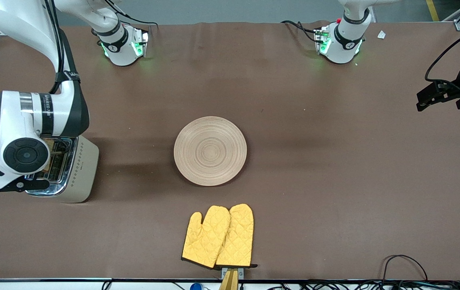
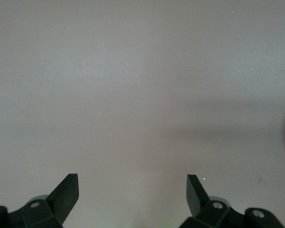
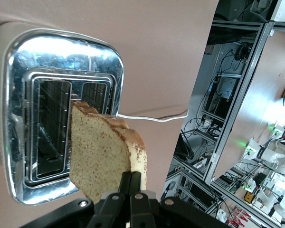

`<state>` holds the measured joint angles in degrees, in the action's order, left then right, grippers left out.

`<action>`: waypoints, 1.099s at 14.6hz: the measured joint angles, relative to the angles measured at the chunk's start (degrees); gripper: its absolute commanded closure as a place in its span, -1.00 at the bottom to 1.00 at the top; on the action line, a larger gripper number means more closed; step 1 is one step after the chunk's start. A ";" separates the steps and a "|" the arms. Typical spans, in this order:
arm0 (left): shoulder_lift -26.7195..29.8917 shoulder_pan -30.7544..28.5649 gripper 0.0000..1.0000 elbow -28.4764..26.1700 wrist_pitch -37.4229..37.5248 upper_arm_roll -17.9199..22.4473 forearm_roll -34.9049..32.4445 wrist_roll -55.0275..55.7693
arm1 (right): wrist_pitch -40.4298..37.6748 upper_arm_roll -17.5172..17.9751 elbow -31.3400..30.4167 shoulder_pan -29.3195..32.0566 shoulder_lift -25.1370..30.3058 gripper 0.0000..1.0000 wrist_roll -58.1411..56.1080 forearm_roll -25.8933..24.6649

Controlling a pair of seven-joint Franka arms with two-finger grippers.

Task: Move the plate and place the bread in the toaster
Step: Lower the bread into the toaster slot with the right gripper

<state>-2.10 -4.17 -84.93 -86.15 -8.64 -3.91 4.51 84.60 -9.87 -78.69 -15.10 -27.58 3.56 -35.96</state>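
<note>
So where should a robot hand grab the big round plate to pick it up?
Probably by its rim. The plate lies flat and is wide, so only the thin raised edge fits between fingers. The open left gripper could come down from above over the edge toward the left arm's end.

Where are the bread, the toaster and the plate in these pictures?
bread (image 3: 102, 159): right wrist view, on its speckled face.
toaster (image 1: 85, 161): front view, on its cream side.
plate (image 1: 210, 151): front view, on its ringed middle.
</note>
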 measured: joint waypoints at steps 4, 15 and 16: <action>-0.03 0.00 -1.00 -0.02 0.00 0.00 0.00 0.00 | -0.11 0.23 0.00 -1.69 0.00 1.00 0.53 0.00; -0.03 -0.01 -1.00 -0.02 0.00 0.00 0.00 0.00 | 0.33 0.60 0.02 -4.09 -0.01 1.00 4.18 0.00; -0.03 -0.01 -1.00 -0.02 0.00 0.00 0.00 0.00 | 0.56 0.59 0.01 -4.11 -0.02 1.00 4.19 0.02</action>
<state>-2.14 -4.17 -84.95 -86.15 -8.64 -3.91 4.51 85.16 -9.27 -78.68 -19.20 -27.59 7.75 -35.94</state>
